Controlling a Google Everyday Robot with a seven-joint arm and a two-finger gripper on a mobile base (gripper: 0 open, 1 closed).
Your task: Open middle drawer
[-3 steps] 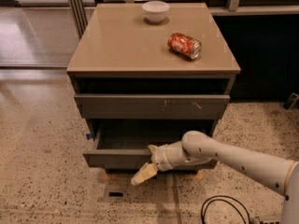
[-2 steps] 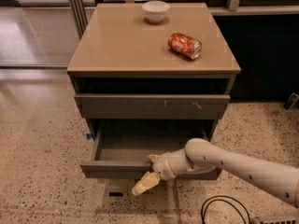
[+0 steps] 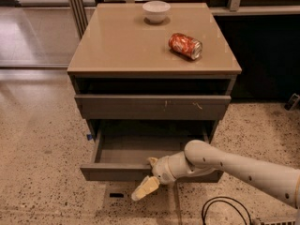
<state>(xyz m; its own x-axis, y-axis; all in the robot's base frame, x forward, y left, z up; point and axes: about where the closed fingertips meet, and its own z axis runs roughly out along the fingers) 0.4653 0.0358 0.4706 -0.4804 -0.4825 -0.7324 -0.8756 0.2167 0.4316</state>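
jaws sitting at middle drawer point(image 3: 117, 171) front's top lip, likely for drawing it outward | clenched or released: released | drawer standing partly out, tray point(image 3: 136, 154) lying just behind jaws

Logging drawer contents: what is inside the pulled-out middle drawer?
Inside the middle drawer only bare grey tray floor shows. The gripper, at its front edge, covers the front right part, and the back lies in shadow.

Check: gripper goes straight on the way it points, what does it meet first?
Likely the speckled floor. The gripper, at the front of the open middle drawer, points down and left, below that front; depth is unclear.
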